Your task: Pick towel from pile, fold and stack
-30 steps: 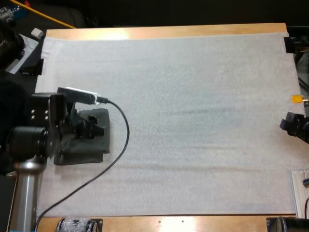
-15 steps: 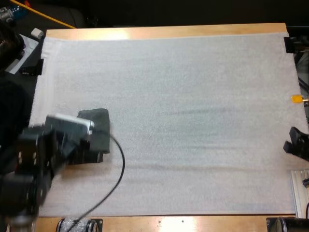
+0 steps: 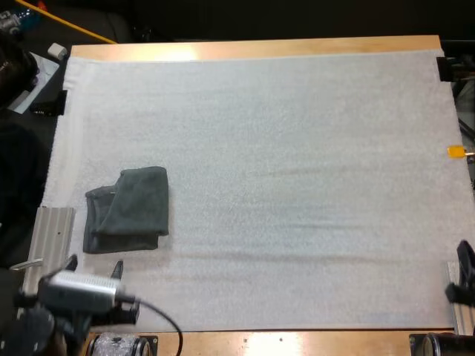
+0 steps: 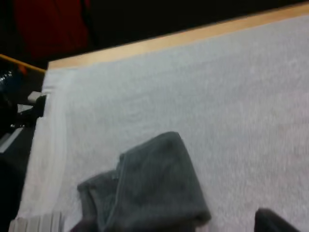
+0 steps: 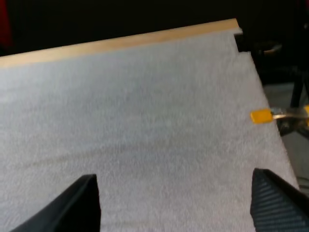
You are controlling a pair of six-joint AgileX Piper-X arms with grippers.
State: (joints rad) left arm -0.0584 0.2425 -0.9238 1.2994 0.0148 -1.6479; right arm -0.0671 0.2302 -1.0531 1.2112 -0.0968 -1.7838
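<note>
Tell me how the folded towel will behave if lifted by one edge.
The towel looks soft and loosely folded, so it will likely droop and unfold. Its layers sit uneven, so a pinch may catch only some. Pushed, it probably bunches.

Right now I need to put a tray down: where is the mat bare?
The mat is bare from the folded towel across to its right edge and along the far side. Crowded only at the near left, where the left gripper hangs near the towel.
</note>
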